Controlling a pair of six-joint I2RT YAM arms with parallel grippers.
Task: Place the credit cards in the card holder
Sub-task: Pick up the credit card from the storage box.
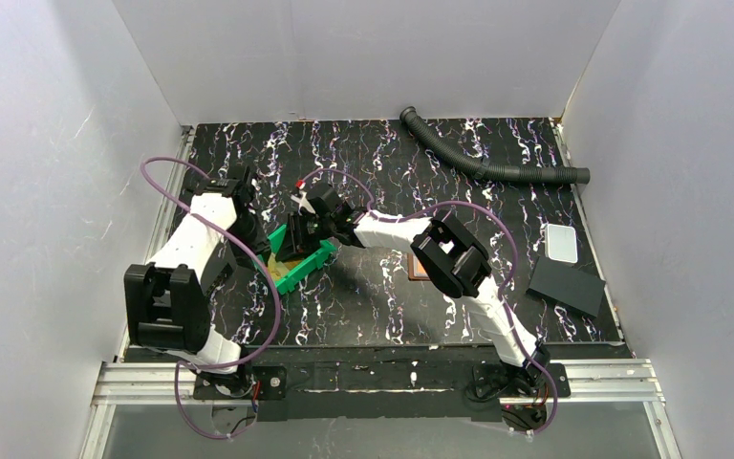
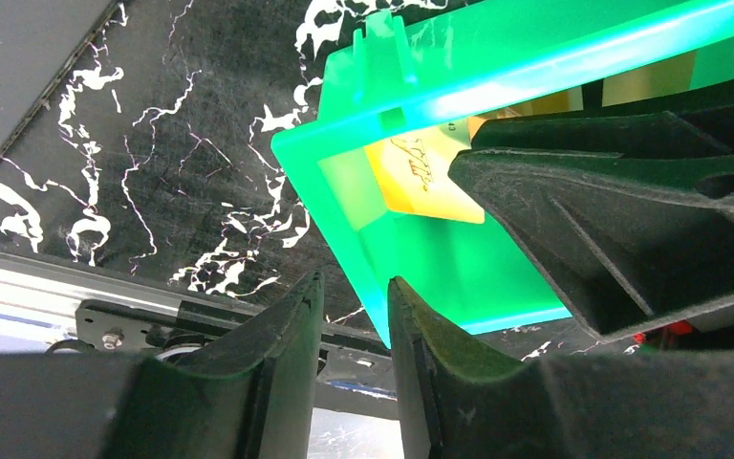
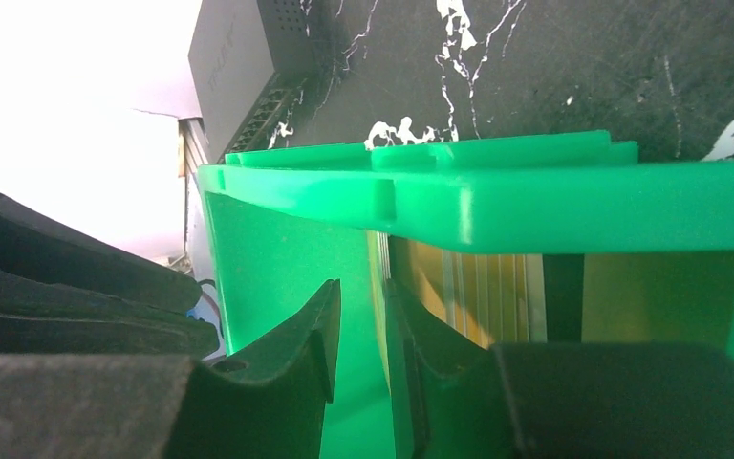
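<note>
The credit cards stand on edge inside a green bin [image 1: 308, 268]. In the right wrist view they are a row of yellowish-tan cards [image 3: 468, 296]; in the left wrist view one yellow card [image 2: 420, 177] shows through the bin's open top. My right gripper [image 3: 361, 285] reaches into the bin with a narrow gap between its jaws. A thin card edge [image 3: 379, 277] rests against its right finger. My left gripper [image 2: 354, 282] is at the bin's [image 2: 459, 258] near corner, jaws slightly apart with nothing between them. The brown card holder [image 1: 418, 267] lies on the table, partly hidden by the right arm.
A grey corrugated hose [image 1: 487, 161] curves along the back right. A pale translucent plate [image 1: 561, 242] and a flat black sheet [image 1: 566, 285] lie at the right edge. White walls enclose the black marbled table [image 1: 363, 316] on three sides.
</note>
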